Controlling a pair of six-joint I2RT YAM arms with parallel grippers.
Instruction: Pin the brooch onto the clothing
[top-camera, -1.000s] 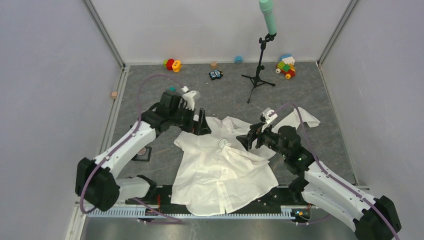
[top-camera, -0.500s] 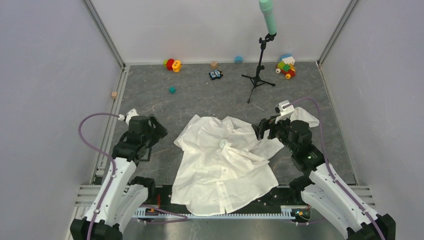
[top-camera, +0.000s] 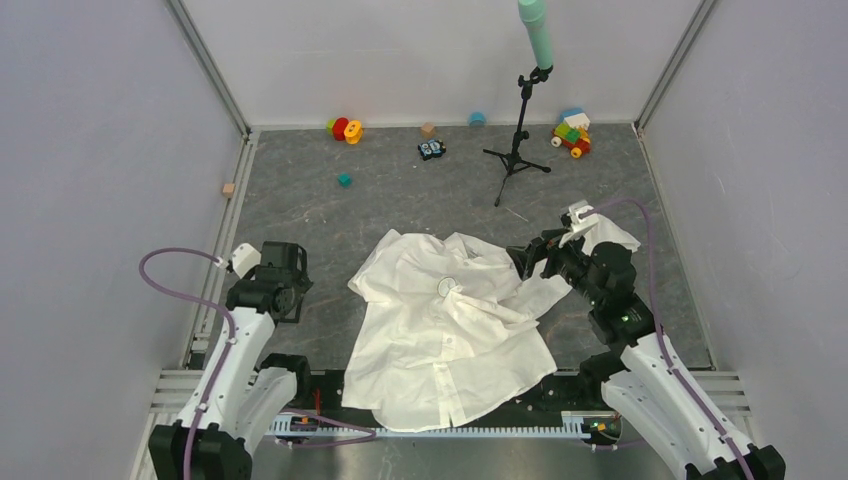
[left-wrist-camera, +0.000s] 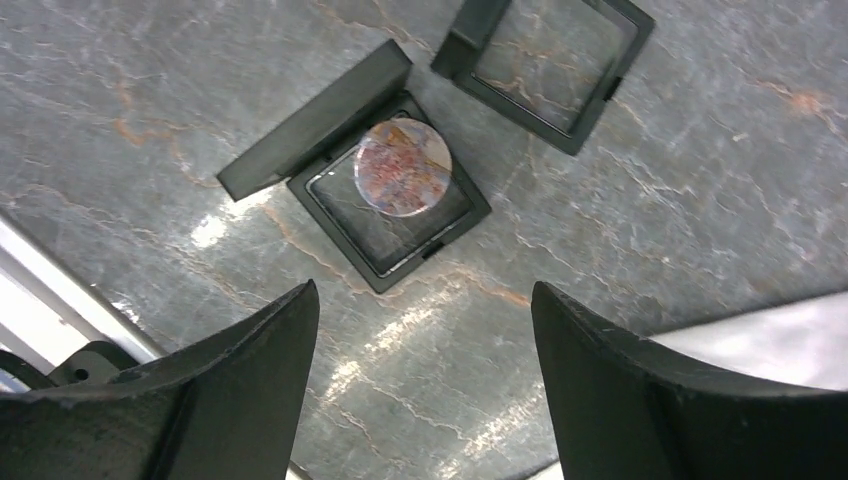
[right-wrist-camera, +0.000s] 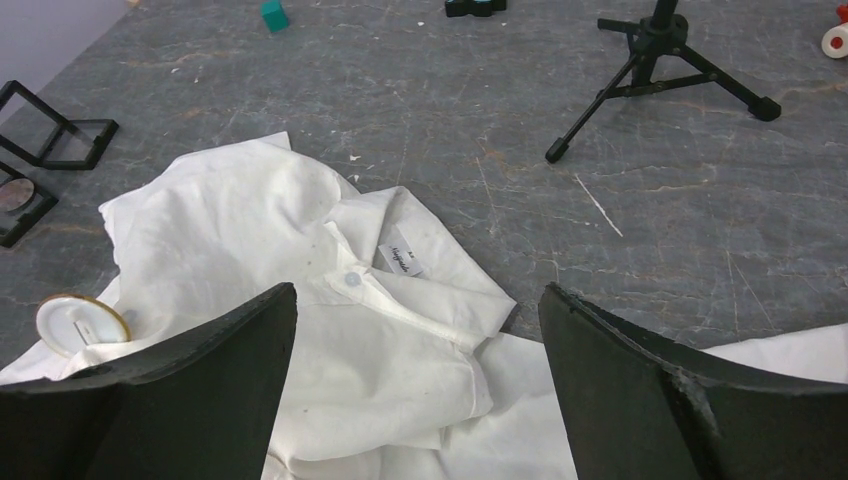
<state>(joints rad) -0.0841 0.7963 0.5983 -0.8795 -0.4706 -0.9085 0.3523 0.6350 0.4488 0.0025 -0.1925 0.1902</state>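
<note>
While both arms hang low over the table in the top view, the white shirt (top-camera: 445, 345) lies spread in the middle, collar toward 12 o'clock and hem toward 6. A white brooch (top-camera: 447, 286) with a gold rim sits on its chest; whether it is pinned through the cloth I cannot tell. The left gripper (top-camera: 288, 298) hovers well apart from the shirt at its 9 o'clock. The right gripper (top-camera: 522, 262) hangs over the sleeve at the shirt's 2 o'clock.

In the left wrist view the left gripper (left-wrist-camera: 422, 300) has its jaws spread wide, nothing between them. Beyond them, toward 12 o'clock, an open black case (left-wrist-camera: 455, 225) rests on the grey tabletop with its lid tipped back at 10 o'clock. In its tray lies a marbled brooch (left-wrist-camera: 403, 168), round, rust and blue. A second black case (left-wrist-camera: 610, 95) with a clear pane lies just beside it at 1 o'clock.

In the right wrist view the right gripper (right-wrist-camera: 417, 295) is likewise gaping and grips nothing. The shirt (right-wrist-camera: 250, 220) fills the lower middle, its collar and label between the jaws. The white brooch (right-wrist-camera: 82, 325) rests on the cloth at 8 o'clock. Both cases show at 9 o'clock, and a black tripod (right-wrist-camera: 660, 70) stands at 1 o'clock.
</note>
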